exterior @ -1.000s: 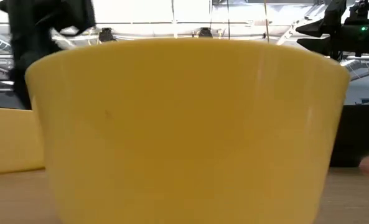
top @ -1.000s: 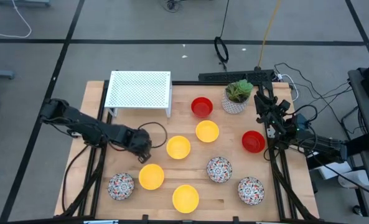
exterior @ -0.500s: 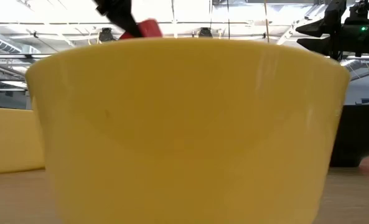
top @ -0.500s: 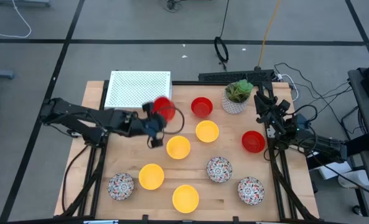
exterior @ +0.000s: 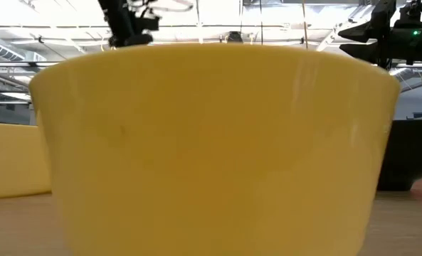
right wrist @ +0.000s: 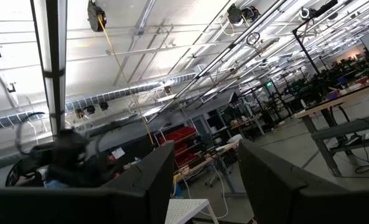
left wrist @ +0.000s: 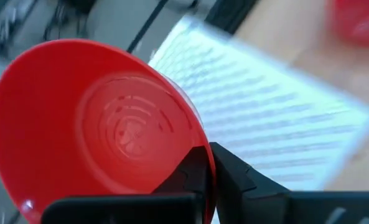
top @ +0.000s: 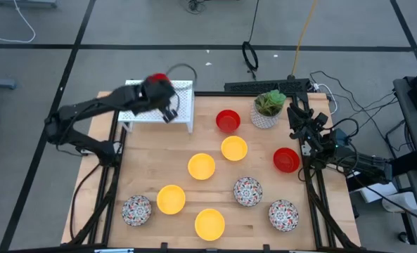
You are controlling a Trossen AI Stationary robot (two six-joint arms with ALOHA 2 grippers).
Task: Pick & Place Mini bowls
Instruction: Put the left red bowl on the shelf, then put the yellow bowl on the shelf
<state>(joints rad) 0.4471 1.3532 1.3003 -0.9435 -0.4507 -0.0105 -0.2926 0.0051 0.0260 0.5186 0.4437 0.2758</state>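
Note:
My left gripper (top: 163, 97) is shut on a plain red mini bowl (top: 156, 78) and hovers over the white perforated rack (top: 180, 105) at the table's far left. In the left wrist view the bowl (left wrist: 103, 124) fills the left part of the picture, its hollow facing the camera. On the table rest two more red bowls (top: 228, 120) (top: 286, 159), several yellow ones, such as (top: 202, 166), and three speckled ones, such as (top: 248, 190). My right gripper (right wrist: 206, 186) waits open at the table's right far edge (top: 303, 119), pointing up into the room. My left gripper pinches the red bowl's rim (left wrist: 204, 142), with one finger (left wrist: 193, 171) inside the hollow and the other finger (left wrist: 234, 180) outside the wall. The bowl is lifted clear above the rack and tilted on its side.
A white pot with a green plant (top: 267, 109) stands at the far edge, between the rack and my right arm. A yellow bowl (exterior: 211, 142) fills the low view, right in front of the camera. Bare wood lies near the rack (top: 152, 147).
My left gripper has risen from the table's left middle with the red bowl. It swung toward the far edge and then left, ending over the white rack. The bowl has been lifted clear and tipped. My right arm has kept still.

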